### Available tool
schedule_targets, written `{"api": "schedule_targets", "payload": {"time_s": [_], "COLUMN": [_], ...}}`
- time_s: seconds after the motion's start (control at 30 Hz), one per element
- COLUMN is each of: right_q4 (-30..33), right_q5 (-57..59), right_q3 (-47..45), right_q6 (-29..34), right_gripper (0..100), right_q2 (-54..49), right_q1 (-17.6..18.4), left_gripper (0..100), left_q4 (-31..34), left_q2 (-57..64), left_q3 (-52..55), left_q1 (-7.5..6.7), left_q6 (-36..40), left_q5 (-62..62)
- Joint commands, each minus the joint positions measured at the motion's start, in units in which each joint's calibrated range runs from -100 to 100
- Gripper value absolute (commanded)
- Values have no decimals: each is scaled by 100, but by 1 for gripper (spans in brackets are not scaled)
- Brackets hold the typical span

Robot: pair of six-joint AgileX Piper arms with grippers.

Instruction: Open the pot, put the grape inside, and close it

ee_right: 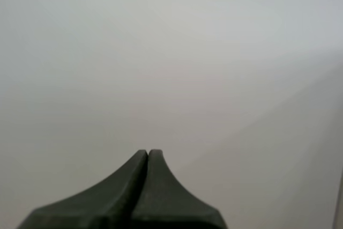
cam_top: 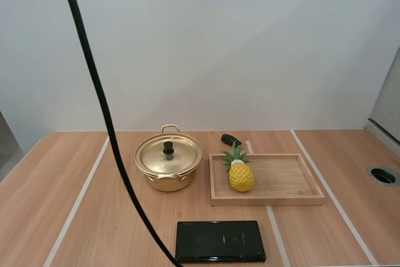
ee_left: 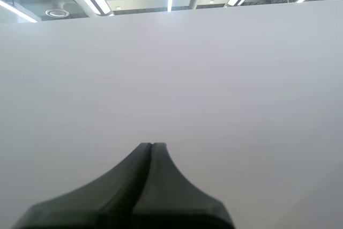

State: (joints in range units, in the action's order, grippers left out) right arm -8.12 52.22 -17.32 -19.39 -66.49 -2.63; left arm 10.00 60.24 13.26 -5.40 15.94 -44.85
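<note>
Nearest: black flat pack (cam_top: 219, 241). Pot (cam_top: 167, 184) with lid (cam_top: 178, 157) seated stands at its 11 o'clock, pineapple (cam_top: 241, 176) in wooden tray (cam_top: 287, 182) at 1 o'clock. Left gripper (ee_left: 152, 146) and right gripper (ee_right: 148, 153) are closed, empty.

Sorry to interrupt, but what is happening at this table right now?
Nothing is being handled yet. The left end effector and right end effector are both shut on nothing. The round golden metal pot has its lid on; a yellow pineapple stands in the wooden tray. A flat black rectangular object lies in front.
</note>
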Motion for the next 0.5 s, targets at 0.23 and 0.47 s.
{"api": "schedule_targets", "payload": {"time_s": [0.23, 0.47], "right_q4": [-231, -528], "right_q5": [7, 1017], "right_q3": [-566, -593], "right_q6": [-77, -111], "right_gripper": [0, 0], "right_q2": [-963, -1414], "right_q1": [-27, -27], "left_gripper": [0, 0], "left_q4": [63, 113], "left_q2": [1516, 2408], "left_q3": [1502, 1959], "left_q1": [8, 48], "left_q6": [36, 36], "left_q5": [517, 500]}}
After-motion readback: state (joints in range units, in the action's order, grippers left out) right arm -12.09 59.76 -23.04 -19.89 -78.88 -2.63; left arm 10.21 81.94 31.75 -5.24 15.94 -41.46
